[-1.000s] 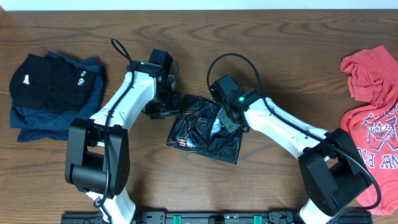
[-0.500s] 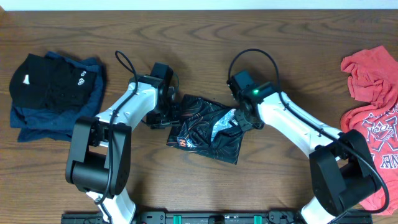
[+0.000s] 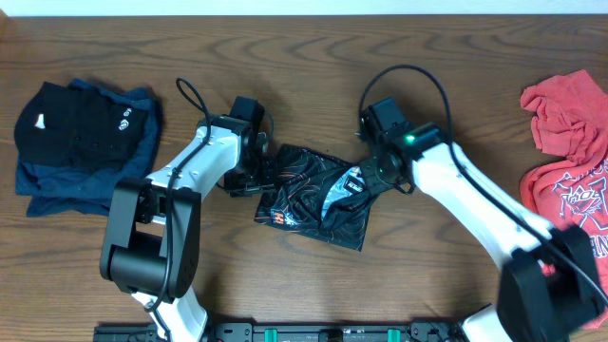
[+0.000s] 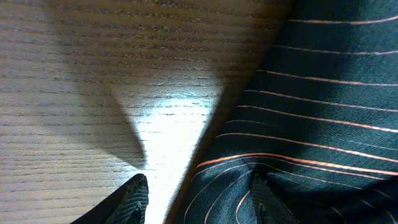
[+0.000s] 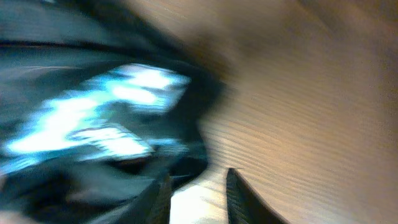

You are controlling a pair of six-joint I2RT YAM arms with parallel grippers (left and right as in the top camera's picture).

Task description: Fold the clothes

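Blk jersey (image 3: 309,199), orange lines; red tee (image 3: 560,128)

The right gripper (image 3: 375,174) has drawn back off the middle of the black jersey (image 3: 299,195) to the cloth's edge, its jaws parting slightly. Pale logo fabric that lay beneath the gripper is now uncovered, just beside its fingertips.

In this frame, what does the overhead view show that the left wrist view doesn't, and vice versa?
Only overhead: the left arm, the right arm, a red T-shirt at far right, a dark folded pile at far left. Only left wrist: the left gripper close up, fingers spread at the edge of the black jersey. Both: the black jersey on the wooden table.
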